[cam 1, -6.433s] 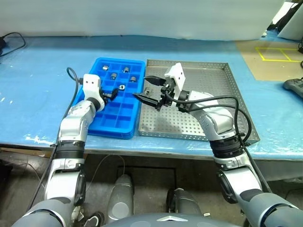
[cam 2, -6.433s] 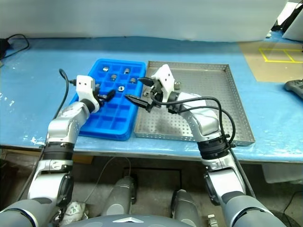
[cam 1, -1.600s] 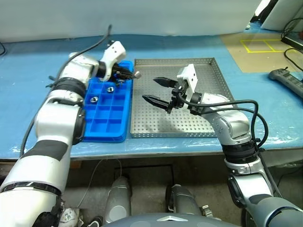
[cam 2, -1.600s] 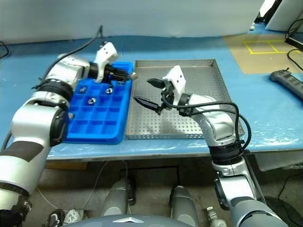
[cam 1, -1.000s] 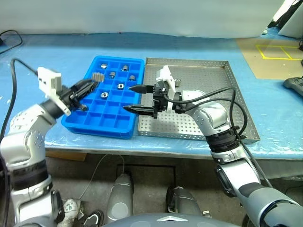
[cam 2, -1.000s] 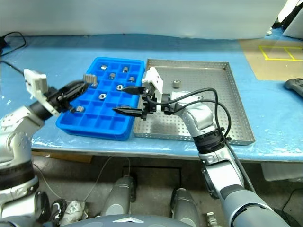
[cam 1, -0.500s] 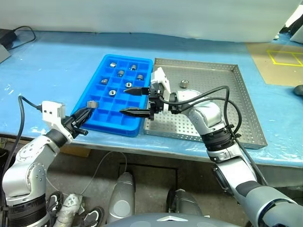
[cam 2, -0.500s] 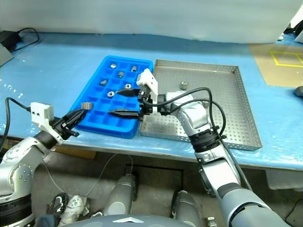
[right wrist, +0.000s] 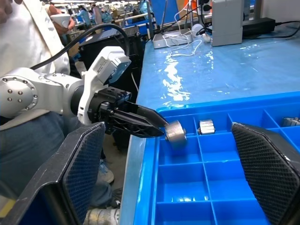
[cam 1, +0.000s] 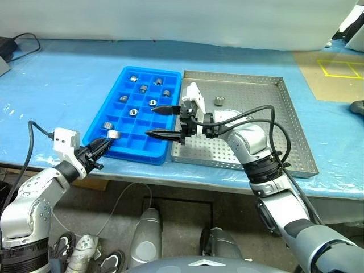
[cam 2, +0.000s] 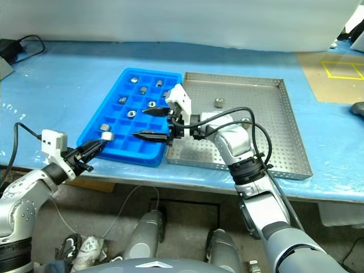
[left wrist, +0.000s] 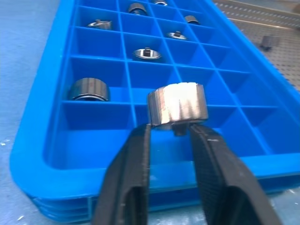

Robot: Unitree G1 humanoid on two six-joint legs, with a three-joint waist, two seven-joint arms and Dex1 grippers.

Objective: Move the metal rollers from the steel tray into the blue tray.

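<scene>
Compared with half a second ago, the left claw [cam 1: 108, 139] has been carried slightly further in over the near left corner of the blue tray [cam 1: 165, 149], and its jaws look to have eased a little around the metal roller [left wrist: 178, 104] pinched at their very tips. In the left wrist view the roller is seen held above the tray's near row, over an empty compartment just beside the one where another roller [left wrist: 88, 89] already lies, so the piece appears to be poised for release into a free cell rather than stacked on a filled one. It cannot be told whether the grip has been fully let go; the roller is seen between the fingertips [left wrist: 140, 140], seemingly in contact. Several more rollers sit singly in the far compartments, one to a cell, which suggests the grid is being filled in order. The right claw [cam 1: 161, 121] is held wide open and empty over the seam between the blue tray and the steel tray [cam 1: 296, 136], probably parked clear of the left arm. Two rollers remain on the steel tray's perforated floor, one of them near its far rim, and both trays are set side by side on the blue worktop [cam 1: 62, 74].
</scene>
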